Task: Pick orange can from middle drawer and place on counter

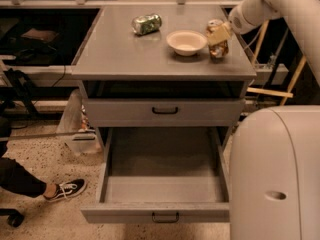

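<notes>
The orange can [218, 48] stands upright at the right side of the counter [125, 54], just right of a white bowl. My gripper [220, 34] reaches in from the upper right and its cream fingers are closed around the can's upper half; the can's base rests on or just above the counter top. The middle drawer [165, 189] is pulled fully open below, its grey floor bare, with the black handle [165, 217] at its front.
A white bowl [186, 41] sits mid-counter and a green-and-silver can [146, 24] lies on its side at the back. The top drawer [165, 111] is closed. My white body [275, 174] fills the lower right. A person's sneaker [65, 189] is on the floor at left.
</notes>
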`<state>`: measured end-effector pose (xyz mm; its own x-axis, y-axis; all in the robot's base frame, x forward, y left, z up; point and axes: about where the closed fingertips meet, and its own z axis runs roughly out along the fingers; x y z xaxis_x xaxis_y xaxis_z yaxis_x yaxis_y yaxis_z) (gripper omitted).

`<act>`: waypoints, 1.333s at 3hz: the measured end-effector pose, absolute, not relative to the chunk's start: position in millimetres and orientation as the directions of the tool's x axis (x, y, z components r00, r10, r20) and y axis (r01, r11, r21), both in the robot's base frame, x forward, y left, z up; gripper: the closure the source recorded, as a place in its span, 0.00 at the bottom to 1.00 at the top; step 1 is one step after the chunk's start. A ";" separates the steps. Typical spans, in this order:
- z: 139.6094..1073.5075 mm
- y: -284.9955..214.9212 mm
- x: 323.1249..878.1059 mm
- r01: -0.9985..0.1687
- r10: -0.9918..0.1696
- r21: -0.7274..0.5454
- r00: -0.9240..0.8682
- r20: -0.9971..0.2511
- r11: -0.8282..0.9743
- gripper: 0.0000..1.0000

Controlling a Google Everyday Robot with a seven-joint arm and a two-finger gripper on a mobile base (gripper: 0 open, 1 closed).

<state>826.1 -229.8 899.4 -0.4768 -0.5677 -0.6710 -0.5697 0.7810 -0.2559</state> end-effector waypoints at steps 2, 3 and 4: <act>900.6 -229.8 826.2 -0.570 -0.568 -0.256 -0.477 -0.671 0.781 0.81; 900.6 -229.8 826.2 -0.570 -0.568 -0.256 -0.477 -0.671 0.781 0.58; 900.6 -229.7 826.2 -0.570 -0.568 -0.256 -0.477 -0.671 0.781 0.35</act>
